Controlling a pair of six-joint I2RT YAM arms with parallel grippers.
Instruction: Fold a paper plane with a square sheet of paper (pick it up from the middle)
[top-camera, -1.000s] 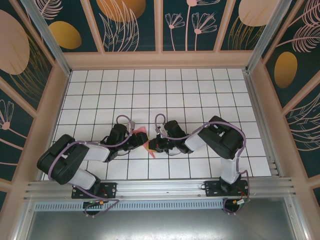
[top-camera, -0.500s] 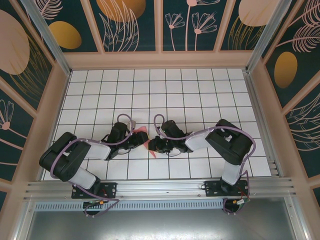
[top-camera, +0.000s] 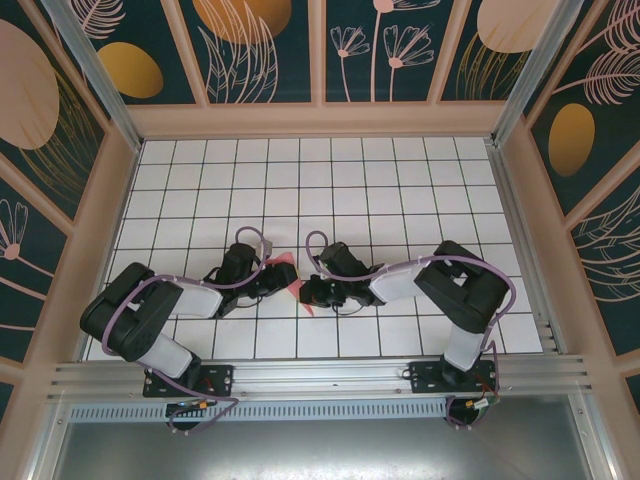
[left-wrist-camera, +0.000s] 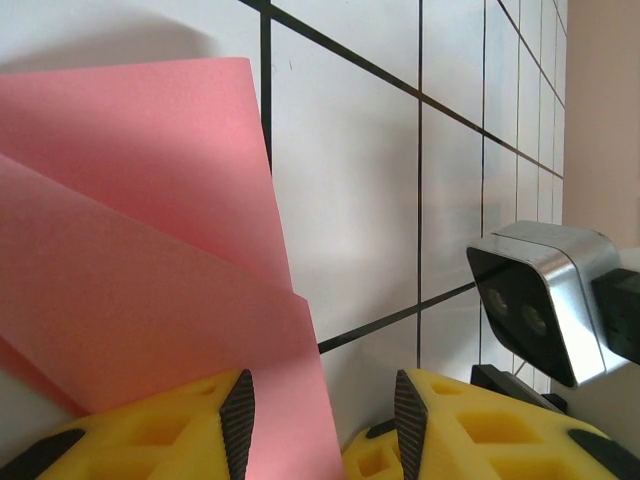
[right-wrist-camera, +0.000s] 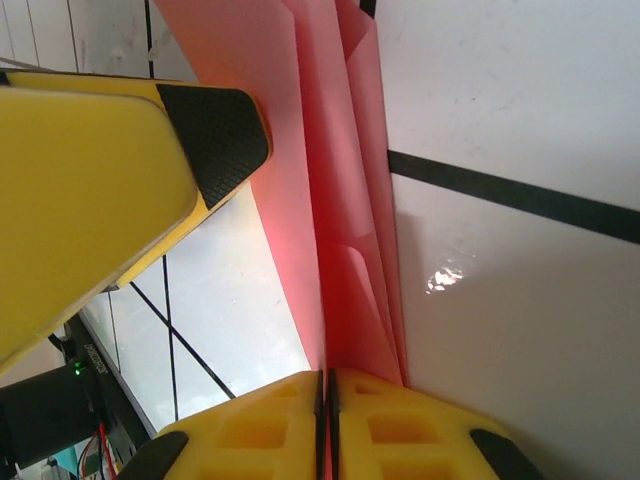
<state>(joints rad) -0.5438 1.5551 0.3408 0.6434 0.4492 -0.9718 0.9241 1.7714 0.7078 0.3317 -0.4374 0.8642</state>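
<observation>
Folded pink paper (right-wrist-camera: 320, 150): light, limp, creasable, best held along its ridge; right pincer (right-wrist-camera: 327, 385) clamped there, left pincer (left-wrist-camera: 322, 400) apart astride a flap.

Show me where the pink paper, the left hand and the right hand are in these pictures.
pink paper (left-wrist-camera: 150, 260), left wrist view, on the broad folded flap.
left hand (left-wrist-camera: 322, 390), left wrist view, midway between its parted fingertips.
right hand (right-wrist-camera: 326, 380), right wrist view, at the seam where its fingertips pinch the paper.
</observation>
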